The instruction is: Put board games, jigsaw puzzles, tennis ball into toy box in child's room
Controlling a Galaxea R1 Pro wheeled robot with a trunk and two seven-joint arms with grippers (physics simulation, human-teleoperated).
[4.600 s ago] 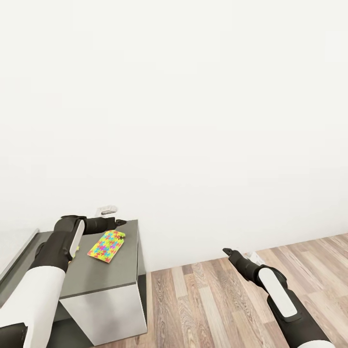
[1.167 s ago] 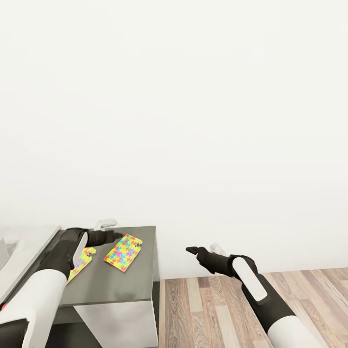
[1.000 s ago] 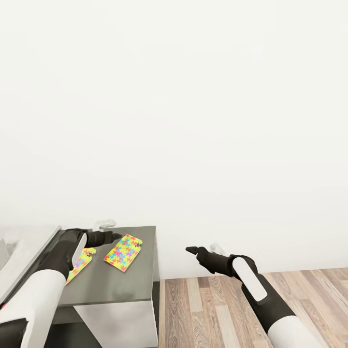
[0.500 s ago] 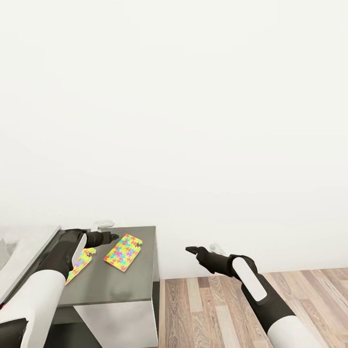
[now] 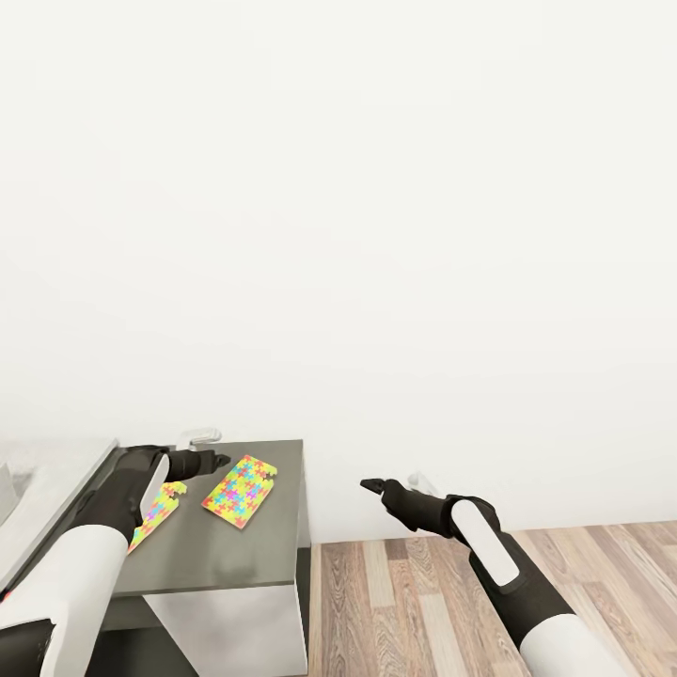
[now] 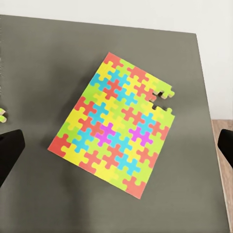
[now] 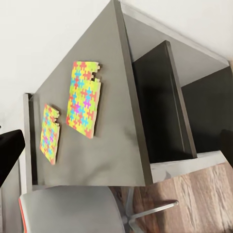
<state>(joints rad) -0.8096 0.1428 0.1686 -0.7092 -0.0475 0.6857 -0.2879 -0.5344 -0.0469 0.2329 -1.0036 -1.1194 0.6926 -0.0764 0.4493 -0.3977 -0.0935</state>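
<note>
**Two puzzles on the dark cabinet, both pincers empty**

Two jigsaw puzzles lay flat on the dark grey cabinet top (image 5: 226, 555) in the lower left of the head view. The fuller puzzle (image 5: 240, 492) sat nearer the cabinet's right edge, one corner piece missing at its far end. The second puzzle (image 5: 156, 512) lay just left of it, apart from it and partly covered by the left forearm. Neither bore any readable lettering.

The left pincer (image 5: 218, 461) hung above the cabinet, just past the far-left corner of the fuller puzzle and not touching it. In the left wrist view that puzzle (image 6: 115, 123) lay centred between the two black fingertips (image 6: 9, 153), which stood wide apart at the frame's opposite edges with nothing gripped; a sliver of the other puzzle (image 6: 2, 115) showed at the left edge.

The right pincer (image 5: 371, 487) was out over the wooden floor (image 5: 423, 602) in the lower middle of the head view, well apart from both puzzles. Its wrist camera looked back at the cabinet (image 7: 111, 141), showing both puzzles (image 7: 85, 97) (image 7: 50, 133) side by side, open dark compartments under the top holding nothing I could make out, and a grey chair seat (image 7: 68, 208) at the bottom. One black fingertip (image 7: 9, 150) showed at the left edge and another at the right, spread open, holding nothing.

A pale bench edge (image 5: 47, 470) showed at the far left.
</note>
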